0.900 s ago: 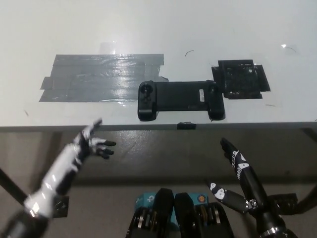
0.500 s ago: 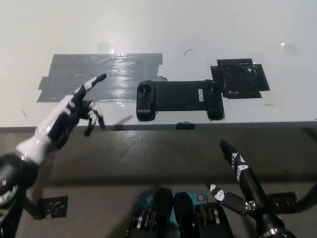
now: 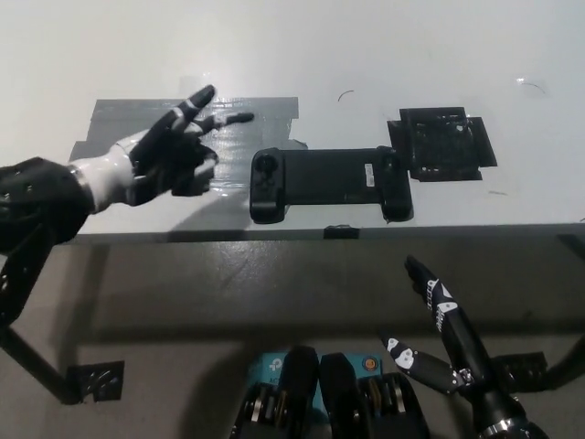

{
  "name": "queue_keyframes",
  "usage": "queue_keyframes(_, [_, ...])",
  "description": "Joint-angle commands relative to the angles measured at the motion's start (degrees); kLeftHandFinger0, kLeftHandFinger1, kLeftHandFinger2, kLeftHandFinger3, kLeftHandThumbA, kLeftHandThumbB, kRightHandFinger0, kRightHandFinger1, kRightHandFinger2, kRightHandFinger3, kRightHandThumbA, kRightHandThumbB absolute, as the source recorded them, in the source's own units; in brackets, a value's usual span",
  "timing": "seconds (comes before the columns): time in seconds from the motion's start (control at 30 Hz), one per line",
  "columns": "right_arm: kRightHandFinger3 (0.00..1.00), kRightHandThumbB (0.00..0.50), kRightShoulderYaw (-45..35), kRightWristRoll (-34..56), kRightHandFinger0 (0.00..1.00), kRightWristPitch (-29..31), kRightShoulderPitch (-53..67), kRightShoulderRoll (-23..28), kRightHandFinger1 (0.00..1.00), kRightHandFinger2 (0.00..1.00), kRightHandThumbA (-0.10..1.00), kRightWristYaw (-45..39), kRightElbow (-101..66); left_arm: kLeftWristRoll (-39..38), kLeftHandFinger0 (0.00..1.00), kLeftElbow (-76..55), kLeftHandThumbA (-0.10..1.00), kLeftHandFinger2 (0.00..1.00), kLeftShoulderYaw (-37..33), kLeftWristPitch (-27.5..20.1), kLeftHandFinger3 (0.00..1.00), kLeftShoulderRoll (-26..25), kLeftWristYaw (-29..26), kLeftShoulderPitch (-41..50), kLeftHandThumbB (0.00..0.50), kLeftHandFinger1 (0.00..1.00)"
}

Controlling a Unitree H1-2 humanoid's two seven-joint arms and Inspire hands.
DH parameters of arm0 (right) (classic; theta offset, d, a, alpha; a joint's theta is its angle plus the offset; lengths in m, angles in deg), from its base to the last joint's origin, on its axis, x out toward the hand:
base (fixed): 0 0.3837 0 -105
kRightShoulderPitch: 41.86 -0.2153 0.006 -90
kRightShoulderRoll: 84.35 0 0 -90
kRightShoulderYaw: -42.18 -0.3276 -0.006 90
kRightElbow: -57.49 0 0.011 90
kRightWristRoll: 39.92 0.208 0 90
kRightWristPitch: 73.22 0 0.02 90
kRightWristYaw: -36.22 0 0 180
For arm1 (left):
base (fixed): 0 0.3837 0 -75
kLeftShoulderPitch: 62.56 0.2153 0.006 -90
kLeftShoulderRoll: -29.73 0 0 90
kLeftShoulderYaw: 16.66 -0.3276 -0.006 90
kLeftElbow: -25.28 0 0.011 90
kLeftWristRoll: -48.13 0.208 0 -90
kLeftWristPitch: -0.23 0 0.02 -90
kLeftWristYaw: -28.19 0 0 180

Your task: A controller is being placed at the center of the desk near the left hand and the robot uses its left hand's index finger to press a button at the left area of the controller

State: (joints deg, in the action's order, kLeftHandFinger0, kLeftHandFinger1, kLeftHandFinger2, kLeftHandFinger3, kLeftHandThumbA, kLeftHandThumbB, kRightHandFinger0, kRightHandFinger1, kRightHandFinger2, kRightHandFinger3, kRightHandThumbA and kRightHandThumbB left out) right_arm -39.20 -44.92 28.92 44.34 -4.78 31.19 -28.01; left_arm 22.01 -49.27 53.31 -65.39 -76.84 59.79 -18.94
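- The controller [image 3: 330, 183] sits on the white desk [image 3: 366, 55] close to the front edge, roughly midway along it; its long axis runs side to side, parallel to that edge, with the round button area on its left grip [image 3: 267, 167] at the end facing the white hand.
- Furthest left, the left hand [image 3: 169, 155] hangs over the grey tape patch [image 3: 137, 151] that covers the desk's left half; its fingers [image 3: 233, 117] are curled in and hold nothing, except for two extended digits, one reaching forward, another pointing across toward the controller.
- The key relation: the left grip lies just to the right of the fingertips and a touch nearer the front edge; hand and controller are near but apart, no contact to be seen.
- My read: the press wants a short sideways reach to the right and a dip down onto that grip; the extended digits could brush the controller's body first.
- Right of the controller, a square black tape patch [image 3: 442, 144] nearly touches its right grip.
- Far right, the right hand [image 3: 431, 291] rests below the desk's front edge, well away; fingers extended, gripping nothing; the left hand is clearly the nearer.
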Motion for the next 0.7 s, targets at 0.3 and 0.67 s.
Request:
queue_keyframes(0.3, [1.0,0.25,0.5,-0.9,1.0,1.0,-1.0,0.4,1.0,1.0,0.66,-1.2,-2.1,-1.4,0.0,5.1,1.0,0.07,-5.5,2.5,1.0,-1.9,3.5,-3.6,0.353,0.0])
queue_keyframes(0.67, [1.0,0.244,0.4,-1.1,1.0,1.5,-0.4,0.3,1.0,1.0,0.63,-1.2,-1.9,-1.4,0.0,7.1,1.0,0.13,-6.1,2.5,1.0,-1.1,2.7,-1.8,0.391,0.0])
